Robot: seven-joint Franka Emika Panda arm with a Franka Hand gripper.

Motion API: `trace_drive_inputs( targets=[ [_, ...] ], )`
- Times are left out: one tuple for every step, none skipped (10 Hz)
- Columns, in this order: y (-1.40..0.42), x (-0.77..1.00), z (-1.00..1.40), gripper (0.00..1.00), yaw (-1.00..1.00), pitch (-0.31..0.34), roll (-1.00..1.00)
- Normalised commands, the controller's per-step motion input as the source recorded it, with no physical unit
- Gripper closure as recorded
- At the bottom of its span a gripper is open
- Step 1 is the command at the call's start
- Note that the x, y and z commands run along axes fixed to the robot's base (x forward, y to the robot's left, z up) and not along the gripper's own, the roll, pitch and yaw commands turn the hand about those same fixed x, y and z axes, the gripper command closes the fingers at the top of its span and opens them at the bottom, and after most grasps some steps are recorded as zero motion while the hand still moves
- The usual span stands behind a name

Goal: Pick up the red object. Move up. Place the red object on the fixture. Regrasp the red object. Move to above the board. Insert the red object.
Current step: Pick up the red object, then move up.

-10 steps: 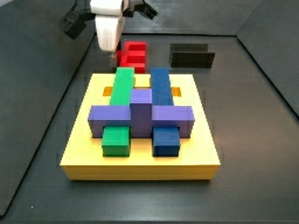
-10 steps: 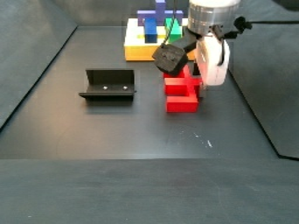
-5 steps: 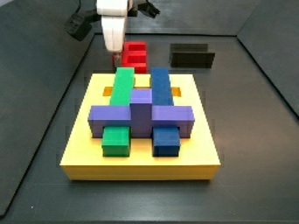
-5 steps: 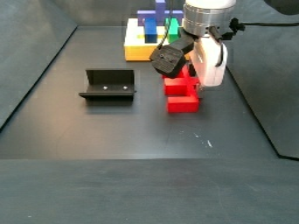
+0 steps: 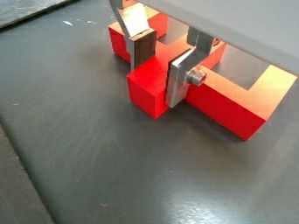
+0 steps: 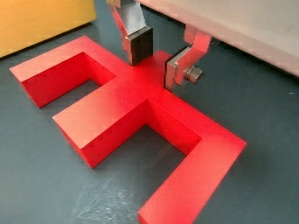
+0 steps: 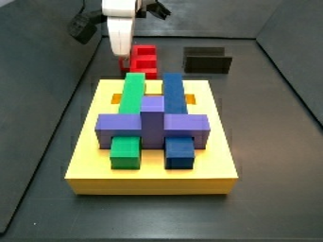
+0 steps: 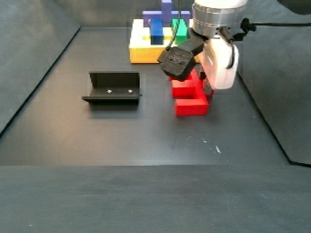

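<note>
The red object lies flat on the dark floor, seen in both wrist views and in both side views. My gripper stands over it with one finger on each side of the central stem. Both pads press against the stem's faces, so it is shut on the red object. The black fixture stands apart from the piece, and it also shows at the back. The yellow board lies on a different side of the piece from the fixture.
On the board sit a green block, a blue block and a purple cross-block. Dark sloping walls bound the floor on both sides. The white gripper body hides part of the red piece.
The gripper has shifted only slightly over the red object. The red piece still lies flat on the floor, as it did one second ago.
</note>
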Motion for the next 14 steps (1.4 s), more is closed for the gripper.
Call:
trace_drive_inputs(
  targets=[
    [0.00, 0.00, 0.00, 1.00, 0.00, 0.000, 0.00],
    [0.00, 0.00, 0.00, 1.00, 0.00, 0.000, 0.00],
    [0.00, 0.00, 0.00, 1.00, 0.00, 0.000, 0.00],
    [0.00, 0.00, 0.00, 1.00, 0.00, 0.000, 0.00],
    [0.00, 0.00, 0.00, 1.00, 0.00, 0.000, 0.00],
    [0.00, 0.00, 0.00, 1.00, 0.00, 0.000, 0.00],
    [0.00, 0.00, 0.00, 1.00, 0.00, 0.000, 0.00],
    [0.00, 0.00, 0.00, 1.00, 0.00, 0.000, 0.00],
    [0.00, 0.00, 0.00, 1.00, 0.00, 0.000, 0.00],
    [0.00, 0.00, 0.00, 1.00, 0.00, 0.000, 0.00],
    [0.00, 0.00, 0.00, 1.00, 0.00, 0.000, 0.00],
    [0.00, 0.00, 0.00, 1.00, 0.00, 0.000, 0.00],
    [0.00, 0.00, 0.83, 1.00, 0.00, 0.000, 0.00],
    [0.03, -0.02, 0.80, 1.00, 0.03, 0.029, -0.01]
  ],
)
